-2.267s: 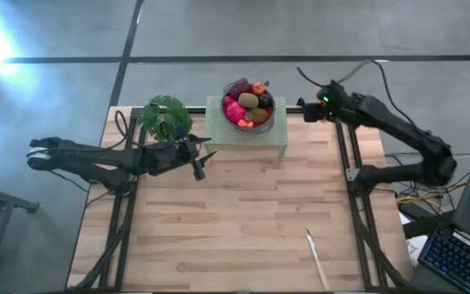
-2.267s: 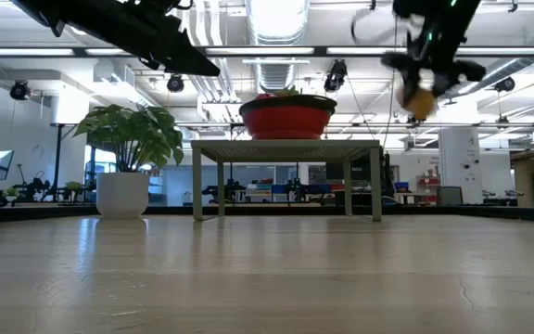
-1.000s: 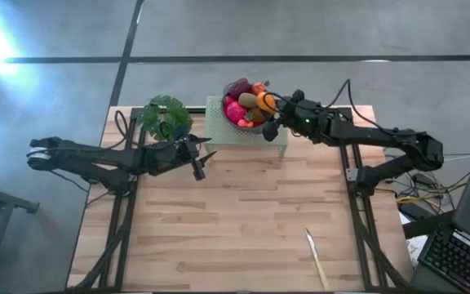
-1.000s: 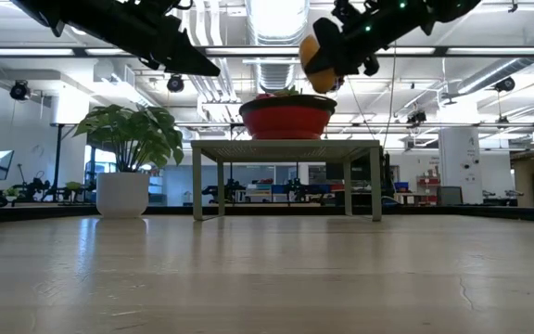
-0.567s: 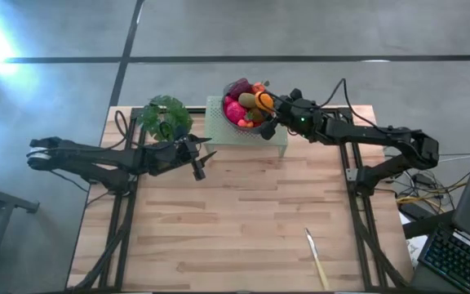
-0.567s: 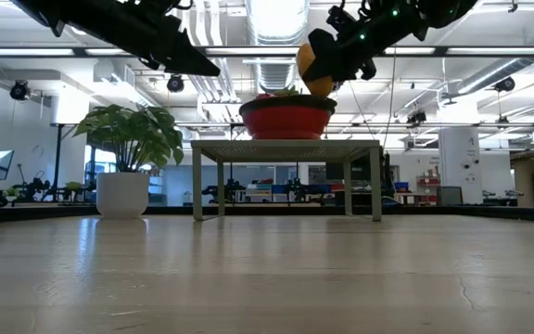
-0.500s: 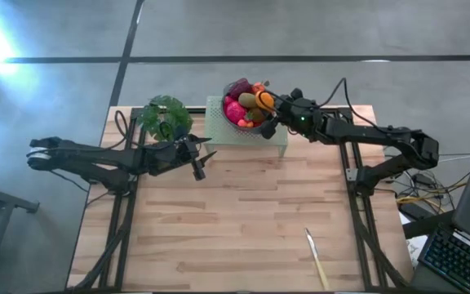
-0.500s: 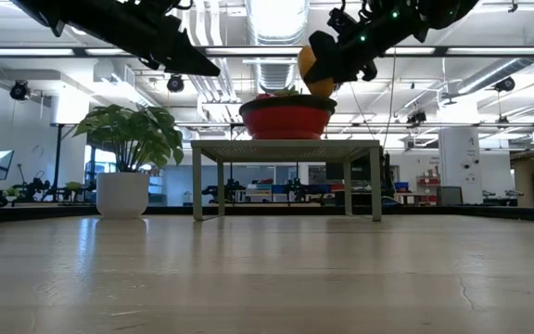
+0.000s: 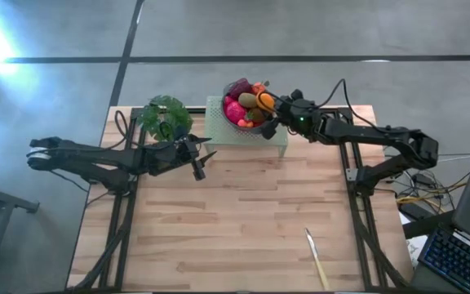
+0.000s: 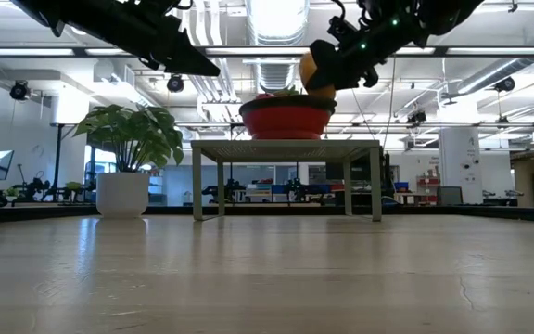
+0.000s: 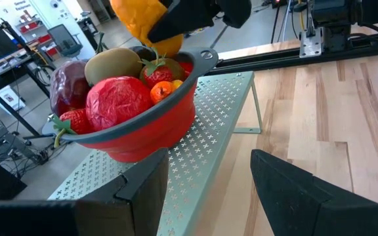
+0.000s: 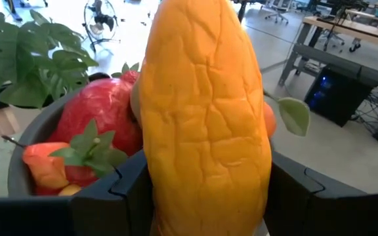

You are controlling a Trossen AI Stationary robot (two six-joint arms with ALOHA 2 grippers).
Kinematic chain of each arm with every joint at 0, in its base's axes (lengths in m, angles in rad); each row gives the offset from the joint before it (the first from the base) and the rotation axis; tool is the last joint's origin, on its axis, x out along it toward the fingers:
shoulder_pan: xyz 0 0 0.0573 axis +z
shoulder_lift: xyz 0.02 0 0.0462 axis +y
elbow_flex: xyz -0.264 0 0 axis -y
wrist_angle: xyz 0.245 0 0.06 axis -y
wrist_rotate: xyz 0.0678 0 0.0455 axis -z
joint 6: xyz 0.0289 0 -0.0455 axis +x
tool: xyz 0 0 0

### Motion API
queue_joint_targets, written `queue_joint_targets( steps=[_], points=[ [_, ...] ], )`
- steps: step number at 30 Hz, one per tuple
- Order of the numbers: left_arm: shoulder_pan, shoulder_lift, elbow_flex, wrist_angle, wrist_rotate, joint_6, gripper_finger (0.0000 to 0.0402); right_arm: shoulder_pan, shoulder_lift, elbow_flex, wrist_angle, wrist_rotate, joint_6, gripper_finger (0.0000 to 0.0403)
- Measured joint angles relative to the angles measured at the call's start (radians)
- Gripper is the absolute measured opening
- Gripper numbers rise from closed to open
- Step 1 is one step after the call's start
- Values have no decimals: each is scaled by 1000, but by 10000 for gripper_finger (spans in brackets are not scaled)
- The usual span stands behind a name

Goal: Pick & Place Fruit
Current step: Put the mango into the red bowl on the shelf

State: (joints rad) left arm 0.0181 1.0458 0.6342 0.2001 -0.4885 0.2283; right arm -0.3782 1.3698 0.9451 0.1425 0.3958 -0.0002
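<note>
A red bowl stands on a pale green perforated stand at the table's far edge. It is heaped with fruit: a big red piece, a brown oval, a maroon one and small red berries. My right gripper is shut on an orange oval fruit above the bowl's right rim. My left gripper hovers open to the left of the stand, nothing between its fingers. My right gripper pinches the orange oval's two long sides between its two fingers, near one end. The fingers come from the table's right, slanting slightly down, and lie along the fruit. Its free end hangs just over the heaped fruit; I cannot tell whether it touches.
A leafy potted plant stands left of the stand at the far edge. A slim pale utensil lies near the table's front right. Bare wood fills the table's middle and near part.
My right gripper has carried the orange oval from the table's far right corner leftward to the bowl. Over the last second it has only eased a little farther over the bowl's right rim.
</note>
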Motion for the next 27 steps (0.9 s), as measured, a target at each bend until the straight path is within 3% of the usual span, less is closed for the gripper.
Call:
queue_joint_targets(
  steps=[16, 27],
  points=[
    [0, 0, 0, 0, 0, 0, 222, 0, 17, -1, 11, -4, -1, 205],
    [0, 0, 0, 0, 0, 0, 222, 0, 14, -1, 11, -4, 0, 264]
  ],
)
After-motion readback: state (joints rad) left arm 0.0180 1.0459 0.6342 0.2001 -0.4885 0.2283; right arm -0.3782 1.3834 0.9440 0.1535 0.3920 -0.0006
